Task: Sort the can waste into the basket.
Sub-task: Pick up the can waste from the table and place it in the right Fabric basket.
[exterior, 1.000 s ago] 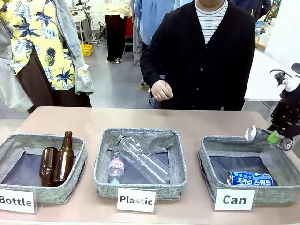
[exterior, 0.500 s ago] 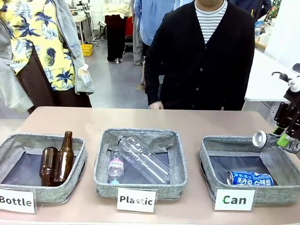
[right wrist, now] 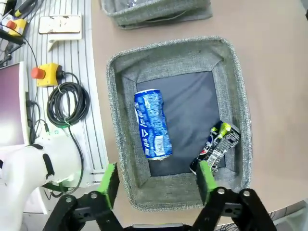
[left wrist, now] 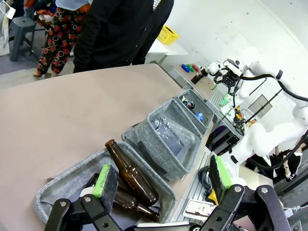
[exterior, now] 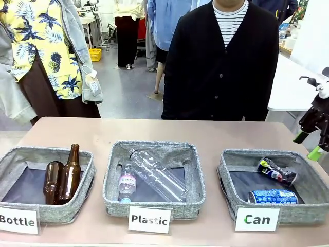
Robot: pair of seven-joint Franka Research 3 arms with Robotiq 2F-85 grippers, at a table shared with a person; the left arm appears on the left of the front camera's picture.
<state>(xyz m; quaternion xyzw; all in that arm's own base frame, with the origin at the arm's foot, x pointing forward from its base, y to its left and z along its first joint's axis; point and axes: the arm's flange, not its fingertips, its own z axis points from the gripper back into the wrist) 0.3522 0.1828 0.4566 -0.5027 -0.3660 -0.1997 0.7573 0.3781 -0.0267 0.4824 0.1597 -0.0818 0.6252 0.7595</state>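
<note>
Since both cans lie inside the basket [exterior: 229, 177] at the lower right of the front view, the sorting looks all but finished, and the step in hand reads as the release just over the bin. The blue can [exterior: 273, 196] lies on its side near the front wall by the white "Can" card [exterior: 257, 219], and the dark dented can [exterior: 277, 171] rests tilted against the far right corner; from above, in the right wrist view, the blue can [right wrist: 152, 124] sits on the left side of the dark lining and the dark can [right wrist: 219, 146] lies toward the lower right of the basket [right wrist: 114, 110]. The right gripper [right wrist: 155, 179] hangs by the basket's right wall with its green pads apart and nothing between them; in the front view it shows at the right edge [exterior: 308, 145], above and clear of the rim. The left gripper [left wrist: 161, 177] is spread wide and empty over the bottle bin [left wrist: 57, 185], where brown glass bottles [left wrist: 131, 172] lie. What the next move calls for, as I judge it, is only a lift and a retreat of the right arm, unless more cans turn up. The table [exterior: 205, 136] is a smooth, pale brown top carrying three grey bins in a row; a person in a dark cardigan [exterior: 221, 62] stands at its far side, with other people behind.
</note>
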